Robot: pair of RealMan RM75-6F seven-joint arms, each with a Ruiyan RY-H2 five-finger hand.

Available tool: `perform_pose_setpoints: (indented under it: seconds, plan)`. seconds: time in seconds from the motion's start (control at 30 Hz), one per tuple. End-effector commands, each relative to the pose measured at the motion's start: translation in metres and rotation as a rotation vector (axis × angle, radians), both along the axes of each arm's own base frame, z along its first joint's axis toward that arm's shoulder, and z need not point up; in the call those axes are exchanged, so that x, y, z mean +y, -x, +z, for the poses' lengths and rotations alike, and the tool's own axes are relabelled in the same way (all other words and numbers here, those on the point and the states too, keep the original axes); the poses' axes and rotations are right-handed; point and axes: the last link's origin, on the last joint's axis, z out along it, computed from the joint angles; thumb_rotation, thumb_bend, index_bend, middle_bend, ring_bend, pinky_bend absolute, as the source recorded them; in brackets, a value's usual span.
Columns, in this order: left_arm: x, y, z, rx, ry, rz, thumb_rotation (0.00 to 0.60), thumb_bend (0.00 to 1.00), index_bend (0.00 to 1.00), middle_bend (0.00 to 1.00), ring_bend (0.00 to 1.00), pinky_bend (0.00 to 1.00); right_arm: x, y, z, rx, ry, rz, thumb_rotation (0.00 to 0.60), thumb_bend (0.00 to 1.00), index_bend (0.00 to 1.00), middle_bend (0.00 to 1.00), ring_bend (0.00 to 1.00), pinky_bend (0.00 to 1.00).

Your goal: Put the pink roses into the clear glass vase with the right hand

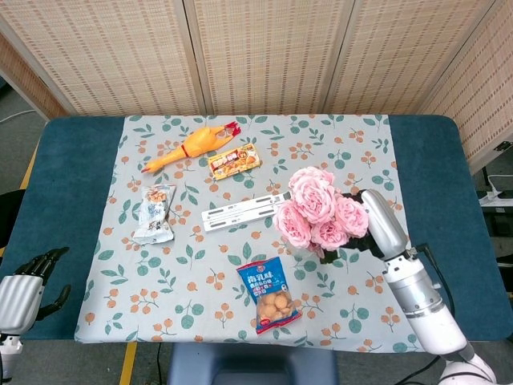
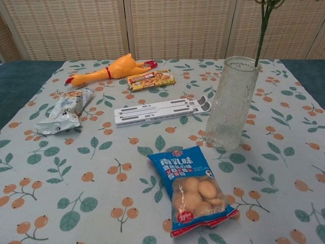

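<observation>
Right hand (image 1: 362, 233), its fingers partly hidden behind the blooms, gripped the bunch of pink roses (image 1: 317, 215); green stems (image 2: 262, 31) hung just at the rim of the tall clear ribbed glass vase (image 2: 231, 103). Best to centre the stems over the mouth, then lower straight. Count: one vase, one bunch, several blooms. Left hand (image 1: 32, 281) idle, fingers loosely curled, empty.

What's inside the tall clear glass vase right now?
From the chest view, the tall clear glass vase looks empty; the green stem only reaches its rim. From the head view, the pink roses held by the right hand cover the vase completely.
</observation>
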Motion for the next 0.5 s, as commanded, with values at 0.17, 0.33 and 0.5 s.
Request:
perform_pose_setpoints:
  seconds: [0.17, 0.33, 0.5]
  plan:
    - [0.000, 0.000, 0.000, 0.004, 0.002, -0.001, 0.600, 0.37, 0.16, 0.22, 0.27, 0.44, -0.018, 0.006, -0.014, -0.026, -0.072, -0.004, 0.600, 0.66, 0.91, 0.89, 0.94, 0.98]
    - [0.001, 0.001, 0.000, 0.002, 0.000, 0.004, 0.600, 0.37, 0.16, 0.22, 0.27, 0.44, -0.026, 0.010, -0.019, -0.027, -0.103, -0.003, 0.600, 0.66, 0.91, 0.89, 0.94, 0.98]
    - [0.001, 0.001, 0.000, 0.001, -0.001, 0.003, 0.600, 0.37, 0.16, 0.22, 0.27, 0.44, -0.026, 0.002, -0.016, -0.036, -0.100, 0.011, 0.600, 0.66, 0.91, 0.89, 0.94, 0.98]
